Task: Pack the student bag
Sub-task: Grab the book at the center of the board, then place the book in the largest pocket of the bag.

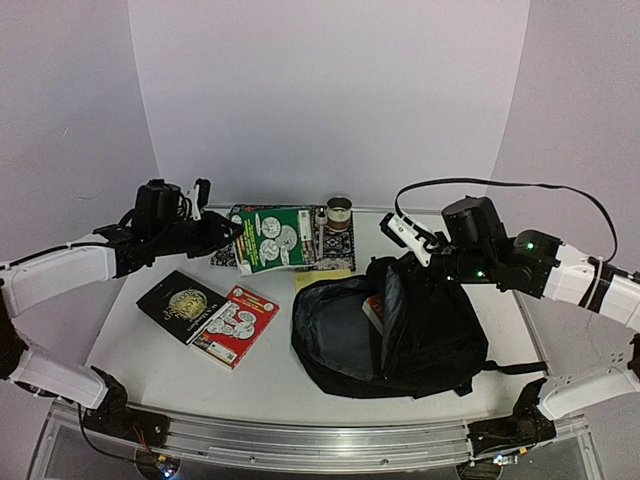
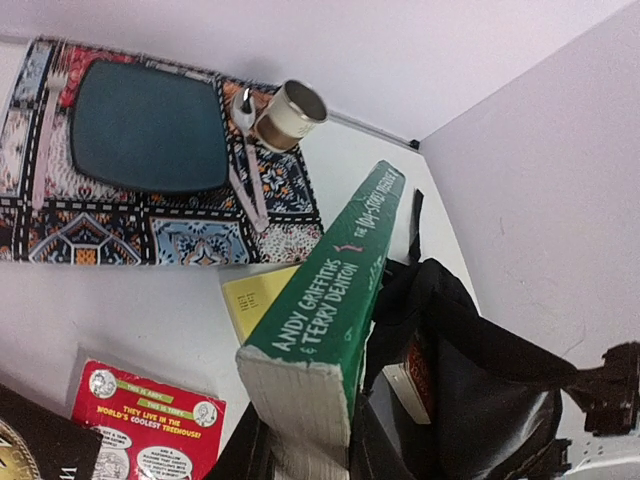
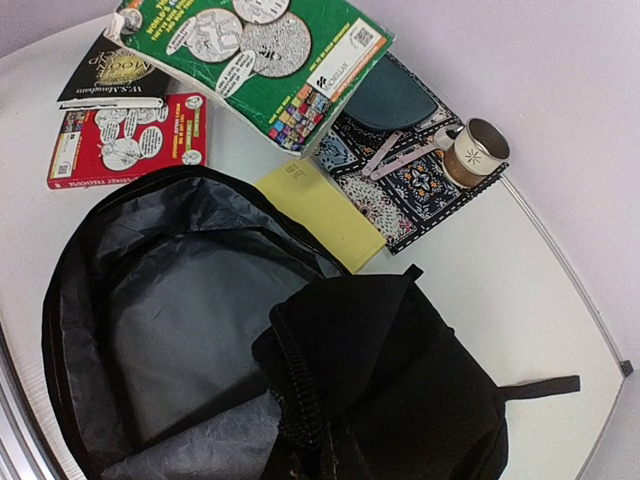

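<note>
Clamping the green Andy Griffiths book (image 1: 272,240) in the left gripper (image 1: 222,232), tilted up off the table (image 1: 270,372). Pinching the raised flap of the unzipped student bag (image 1: 425,335) in the closed right gripper (image 1: 410,250), bag right below it.

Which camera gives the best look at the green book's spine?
Left wrist: the green book's spine runs close up, authors readable. Top external and right wrist show only its cover.
</note>
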You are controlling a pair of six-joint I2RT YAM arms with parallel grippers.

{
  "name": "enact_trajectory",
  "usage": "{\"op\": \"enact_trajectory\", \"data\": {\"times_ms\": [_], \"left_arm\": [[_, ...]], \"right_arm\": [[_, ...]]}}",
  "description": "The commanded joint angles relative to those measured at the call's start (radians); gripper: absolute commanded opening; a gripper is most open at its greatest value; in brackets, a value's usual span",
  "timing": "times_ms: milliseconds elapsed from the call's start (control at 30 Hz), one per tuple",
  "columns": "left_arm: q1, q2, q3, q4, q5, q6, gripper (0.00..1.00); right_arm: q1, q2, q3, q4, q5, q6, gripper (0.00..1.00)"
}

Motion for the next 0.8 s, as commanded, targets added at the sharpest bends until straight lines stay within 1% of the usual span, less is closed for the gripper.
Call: {"op": "enact_trajectory", "data": {"times_ms": [0,67,133,200,400,500,567,767], "left_arm": [[-0.11,-0.123,-0.009,0.074,-0.185,0.191,0.0],[-0.176,-0.146,-0.016,0.074,-0.246,0.251,0.0],[-0.247,-0.162,-0.023,0.074,-0.344,0.317,0.0],[-0.344,-0.169,-0.027,0.075,-0.43,0.39,0.0],[-0.635,-0.149,-0.036,0.132,-0.76,0.618,0.0],[-0.773,-0.121,-0.046,0.207,-0.927,0.75,0.0],[-0.823,-0.1,-0.038,0.23,-0.999,0.794,0.0],[-0.969,0.01,0.013,0.24,-1.144,0.945,0.0]], "right_arm": [[0.003,0.016,0.082,0.004,-0.009,-0.022,0.0],[0.002,0.02,0.094,0.002,-0.013,-0.025,0.0],[0.003,0.02,0.104,0.001,-0.013,-0.026,0.0],[0.003,0.022,0.112,0.001,-0.007,-0.024,0.0],[0.003,0.03,0.137,-0.011,0.025,-0.008,0.0],[0.002,0.034,0.146,-0.018,0.041,-0.009,0.0],[0.002,0.036,0.152,-0.022,0.043,-0.008,0.0],[0.002,0.046,0.177,-0.03,0.048,0.011,0.0]]}}
